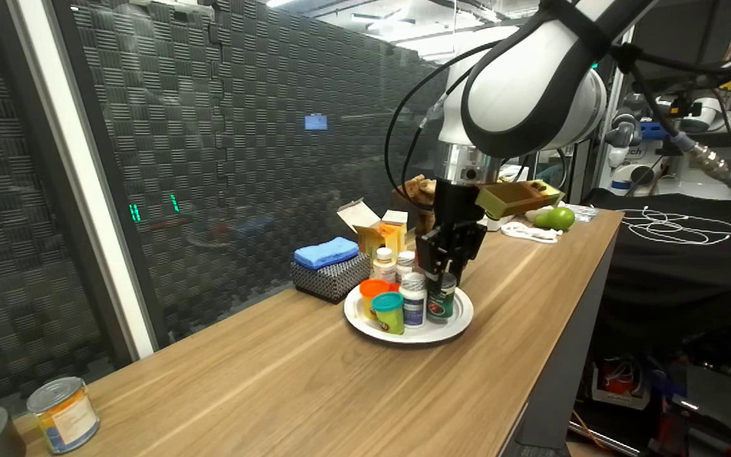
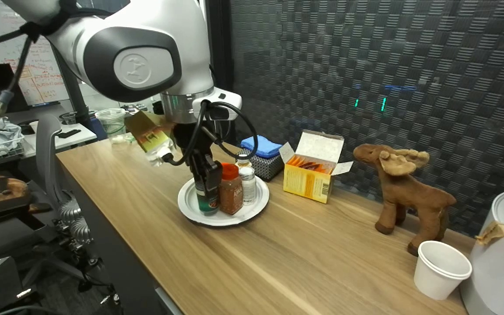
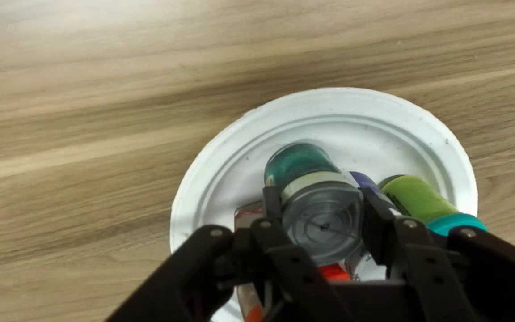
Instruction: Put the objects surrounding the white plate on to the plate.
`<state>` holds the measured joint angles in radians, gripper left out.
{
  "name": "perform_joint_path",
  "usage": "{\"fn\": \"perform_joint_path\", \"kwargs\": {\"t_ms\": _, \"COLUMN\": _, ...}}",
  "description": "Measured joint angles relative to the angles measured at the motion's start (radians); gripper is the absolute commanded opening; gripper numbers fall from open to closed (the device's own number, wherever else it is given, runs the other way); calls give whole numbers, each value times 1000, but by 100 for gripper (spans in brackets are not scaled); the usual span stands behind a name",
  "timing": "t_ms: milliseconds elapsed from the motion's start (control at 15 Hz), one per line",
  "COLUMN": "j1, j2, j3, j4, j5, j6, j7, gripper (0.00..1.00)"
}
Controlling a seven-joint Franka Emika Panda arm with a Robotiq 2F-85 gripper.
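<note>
We see the hand (image 3: pixel 322 210) grasping the dark green jar (image 1: pixel 441 306) within the rim of the white plate (image 1: pixel 432 334), just beside the white pill bottle (image 1: pixel 414 301) and the red-capped bottle (image 2: pixel 231 192).

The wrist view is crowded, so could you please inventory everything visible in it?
White plate: one, white, slightly right of centre
Dark green jar: one, green, on or just above the plate
Red-capped bottle: one, brownish, left of the jar, partly hidden
Purple-labelled bottle: one, white and purple, right of the jar
Teal-lidded tub: one, green, plate's right side
Red item: one, red, lower centre, mostly hidden
Whitish item: one, white, beside the red item, unidentifiable
Wooden tabletop: one, brown, beneath the plate
End effector: one, black, lower edge, gripping the jar
</note>
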<state>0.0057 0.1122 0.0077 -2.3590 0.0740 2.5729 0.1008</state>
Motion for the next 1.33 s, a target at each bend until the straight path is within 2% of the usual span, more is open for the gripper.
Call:
{"fn": "perform_joint_path", "kwargs": {"t_ms": 267, "j1": -9, "j2": 15, "j3": 0, "j4": 0, "j5": 0, "j6": 8, "j7": -6, "gripper": 23}}
{"fn": "perform_joint_path", "kwargs": {"t_ms": 333, "j1": -12, "j2": 19, "j3": 0, "j4": 0, "j5": 0, "j6": 8, "j7": -8, "gripper": 32}}
{"fn": "perform_joint_path", "kwargs": {"t_ms": 400, "j1": -14, "j2": 24, "j3": 0, "j4": 1, "j5": 0, "j6": 9, "j7": -9, "gripper": 71}}
{"fn": "perform_joint_path", "kwargs": {"t_ms": 467, "j1": -15, "j2": 28, "j3": 0, "j4": 4, "j5": 0, "j6": 10, "j7": -10, "gripper": 72}}
{"fn": "perform_joint_path", "kwargs": {"t_ms": 533, "j1": -16, "j2": 30, "j3": 0, "j4": 6, "j5": 3, "j6": 10, "j7": -12, "gripper": 77}}
{"fn": "perform_joint_path", "kwargs": {"t_ms": 733, "j1": -19, "j2": 31, "j3": 0, "j4": 7, "j5": 32, "j6": 9, "j7": -30, "gripper": 99}}
{"fn": "perform_joint_path", "kwargs": {"t_ms": 933, "j1": -22, "j2": 15, "j3": -1, "j4": 8, "j5": 41, "j6": 1, "j7": -36, "gripper": 100}}
{"fn": "perform_joint_path", "kwargs": {"t_ms": 1067, "j1": -22, "j2": -19, "j3": -10, "j4": 8, "j5": 32, "j6": -53, "j7": -14, "gripper": 100}}
{"fn": "perform_joint_path", "kwargs": {"t_ms": 1333, "j1": -26, "j2": -159, "j3": -32, "j4": 10, "j5": 12, "j6": -320, "j7": 68, "gripper": 100}}
